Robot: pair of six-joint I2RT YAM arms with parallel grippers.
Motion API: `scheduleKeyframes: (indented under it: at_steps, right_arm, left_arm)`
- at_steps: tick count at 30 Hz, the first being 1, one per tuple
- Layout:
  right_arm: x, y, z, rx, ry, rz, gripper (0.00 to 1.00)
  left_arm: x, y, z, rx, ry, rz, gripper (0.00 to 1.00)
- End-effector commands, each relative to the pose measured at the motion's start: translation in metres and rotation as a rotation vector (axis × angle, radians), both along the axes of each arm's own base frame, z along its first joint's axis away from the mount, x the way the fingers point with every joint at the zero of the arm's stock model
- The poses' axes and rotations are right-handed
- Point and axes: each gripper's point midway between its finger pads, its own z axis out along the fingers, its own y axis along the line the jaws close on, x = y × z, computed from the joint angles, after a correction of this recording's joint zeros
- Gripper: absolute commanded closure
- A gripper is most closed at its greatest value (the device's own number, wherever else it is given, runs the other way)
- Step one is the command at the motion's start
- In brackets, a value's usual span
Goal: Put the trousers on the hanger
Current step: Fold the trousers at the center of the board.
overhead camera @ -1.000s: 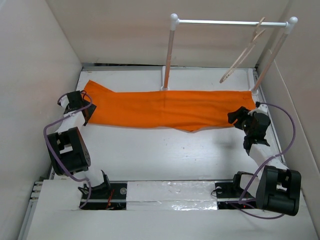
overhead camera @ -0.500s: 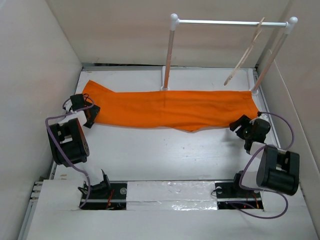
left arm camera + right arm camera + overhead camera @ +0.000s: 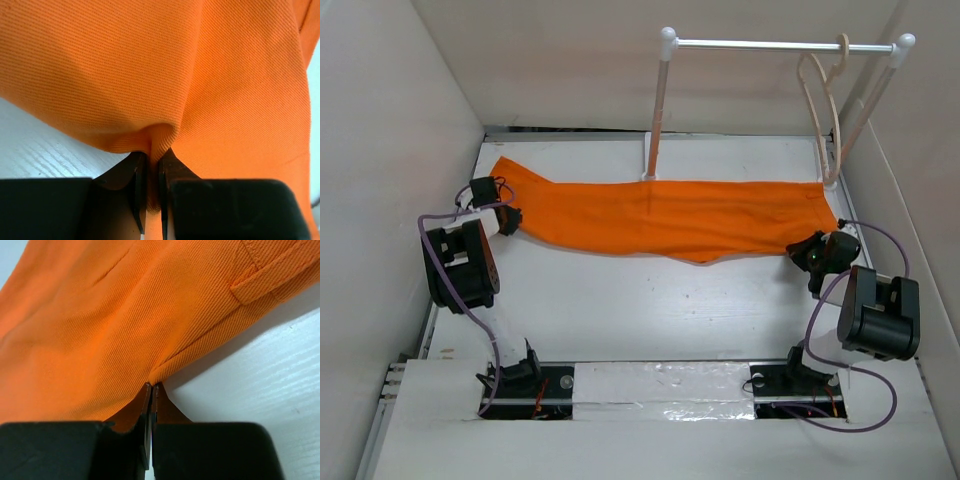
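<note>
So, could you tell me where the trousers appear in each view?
Top: trousers across the far half of the table.
Left wrist: filling most of the frame, fold pinched by the left gripper.
Right wrist: upper left, edge pinched by the right gripper.
Shared landmark: white table.

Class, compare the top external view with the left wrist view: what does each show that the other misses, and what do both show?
Only the top external view shows the hanger hooked on the rack rod, the right pincer at one end of the trousers, and their full length. Only the left wrist view shows the left pincer closed on a raised fold of fabric. Both show orange trousers lying on the white table.
</note>
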Motion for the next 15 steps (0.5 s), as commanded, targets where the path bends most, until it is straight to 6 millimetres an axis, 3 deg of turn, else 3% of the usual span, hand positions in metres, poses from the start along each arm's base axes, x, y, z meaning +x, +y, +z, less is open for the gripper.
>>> scheduleKeyframes:
  at_steps: [1,3,5,7,8,15]
  right_arm:
    - [-0.003,0.004,0.014,-0.039,-0.088,0.012,1.0]
    - [-0.012,0.007,0.01,-0.049,-0.08,0.019,1.0]
    - [-0.028,0.007,0.009,-0.045,-0.09,0.025,1.0]
    - [-0.035,0.012,0.022,-0.06,-0.138,0.048,1.0]
    - [-0.045,0.017,0.015,-0.051,-0.109,0.058,1.0]
    - [-0.088,0.016,0.036,-0.145,-0.112,0.078,1.0]
  left_arm:
    - [-0.004,0.021,0.008,0.127,0.065,0.013,1.0]
    - [-0.019,0.036,0.01,0.185,0.127,0.045,1.0]
    - [-0.042,0.063,0.019,0.251,0.158,0.124,1.0]
    - [-0.068,0.078,0.026,0.303,0.183,0.191,1.0]
    - [-0.075,0.083,0.029,0.318,0.19,0.212,1.0]
    - [-0.127,0.096,0.059,0.396,0.246,0.291,1.0]
